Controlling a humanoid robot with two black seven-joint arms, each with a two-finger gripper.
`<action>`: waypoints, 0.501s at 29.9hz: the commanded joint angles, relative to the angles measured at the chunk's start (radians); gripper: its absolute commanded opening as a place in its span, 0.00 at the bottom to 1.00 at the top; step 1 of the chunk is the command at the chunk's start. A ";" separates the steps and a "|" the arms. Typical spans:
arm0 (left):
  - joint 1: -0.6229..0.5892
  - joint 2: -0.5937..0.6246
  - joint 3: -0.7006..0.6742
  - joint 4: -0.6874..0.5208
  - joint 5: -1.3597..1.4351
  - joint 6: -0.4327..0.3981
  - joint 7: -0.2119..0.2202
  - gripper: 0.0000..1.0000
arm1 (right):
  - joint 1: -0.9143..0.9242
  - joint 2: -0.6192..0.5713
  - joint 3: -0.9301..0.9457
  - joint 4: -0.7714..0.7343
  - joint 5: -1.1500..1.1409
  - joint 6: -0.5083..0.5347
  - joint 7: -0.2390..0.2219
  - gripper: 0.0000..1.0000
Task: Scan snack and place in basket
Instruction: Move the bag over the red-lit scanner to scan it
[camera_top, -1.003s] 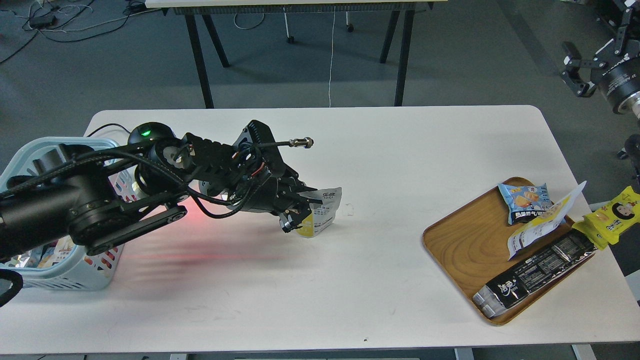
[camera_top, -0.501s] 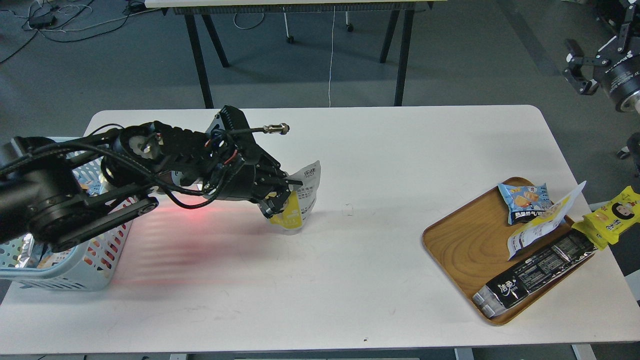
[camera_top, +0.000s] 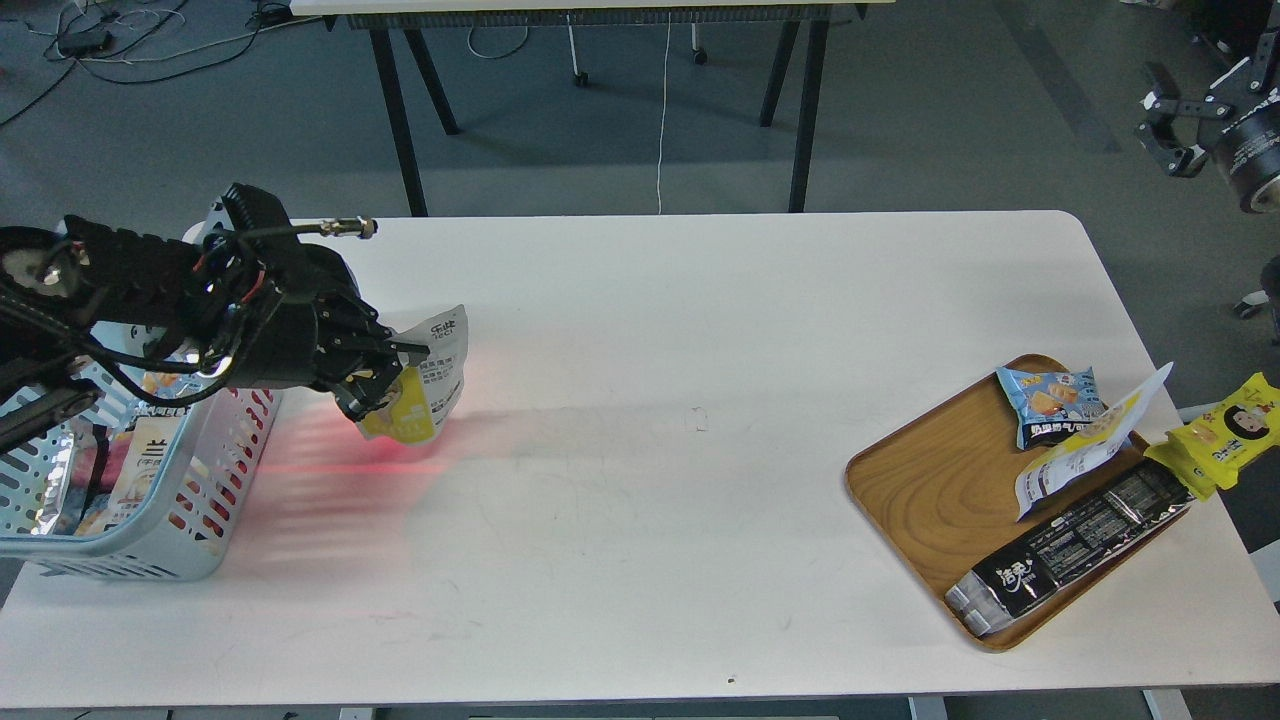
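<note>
- Head view: your left gripper (camera_top: 385, 372) is clamped on the snack pouch (camera_top: 425, 385), which hangs beside the light blue basket (camera_top: 215, 510), not yet over it — release now and it may land on the table.
- The pouch hangs beyond and below the jaws, pinched at its left edge — a thin hold that could slip. Right gripper (camera_top: 1172, 120): open and empty.

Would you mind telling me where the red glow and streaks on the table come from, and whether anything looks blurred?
Head view: striped red light falls on the table beside the basket, under the snack in the left gripper; source unseen; the picture is otherwise sharp.
</note>
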 joint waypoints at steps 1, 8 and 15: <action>0.000 0.026 -0.001 0.004 0.000 0.004 -0.006 0.00 | 0.001 -0.002 0.000 0.000 -0.001 0.009 0.000 0.99; -0.003 0.037 -0.005 0.010 0.000 0.005 -0.014 0.00 | -0.002 0.003 -0.002 0.002 -0.005 0.014 0.000 0.99; -0.006 0.029 -0.050 0.019 0.000 0.005 -0.008 0.00 | -0.002 0.005 0.000 0.000 -0.005 0.014 0.000 0.99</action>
